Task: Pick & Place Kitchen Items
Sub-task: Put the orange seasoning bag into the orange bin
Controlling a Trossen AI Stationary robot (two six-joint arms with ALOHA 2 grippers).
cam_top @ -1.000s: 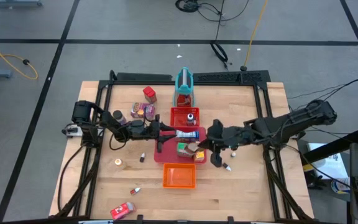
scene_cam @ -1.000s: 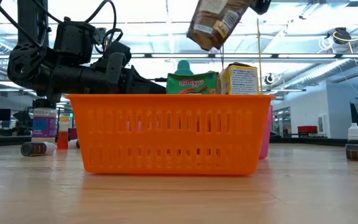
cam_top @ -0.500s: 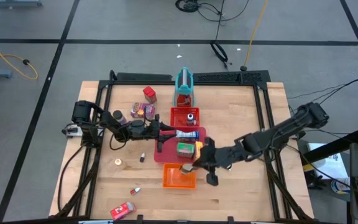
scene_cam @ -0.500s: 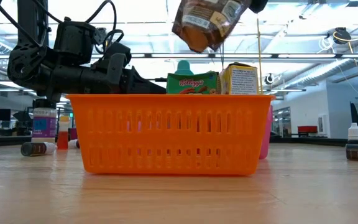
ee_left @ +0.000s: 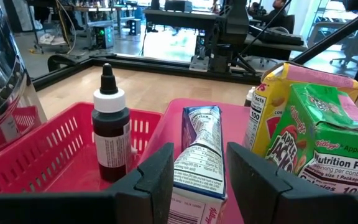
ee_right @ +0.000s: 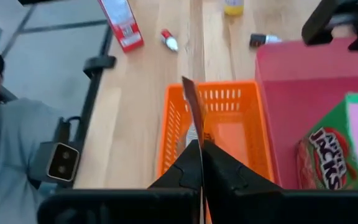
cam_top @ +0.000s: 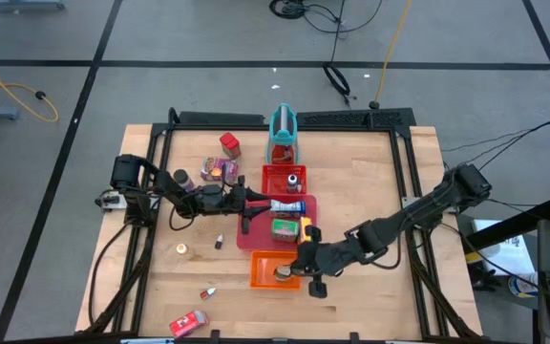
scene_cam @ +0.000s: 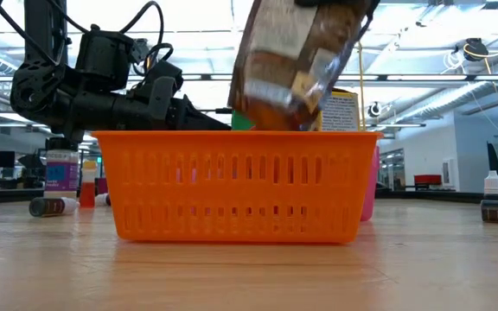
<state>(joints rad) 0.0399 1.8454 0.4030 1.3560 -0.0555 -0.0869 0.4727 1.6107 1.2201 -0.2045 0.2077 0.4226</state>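
The right gripper (cam_top: 294,268) is pinching a thin brown packet (scene_cam: 296,65) by its edge over the orange tray (cam_top: 273,270). It's looking light and floppy, so gripping that flat edge seems right.

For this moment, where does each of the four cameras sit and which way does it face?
High: overhead, straight down; both arms, orange tray.
Low: table height, in front of orange tray; brown packet above.
Left wrist: past left gripper at blue-white box.
Right wrist: down past right gripper, shut on brown packet.
Shared: orange tray.
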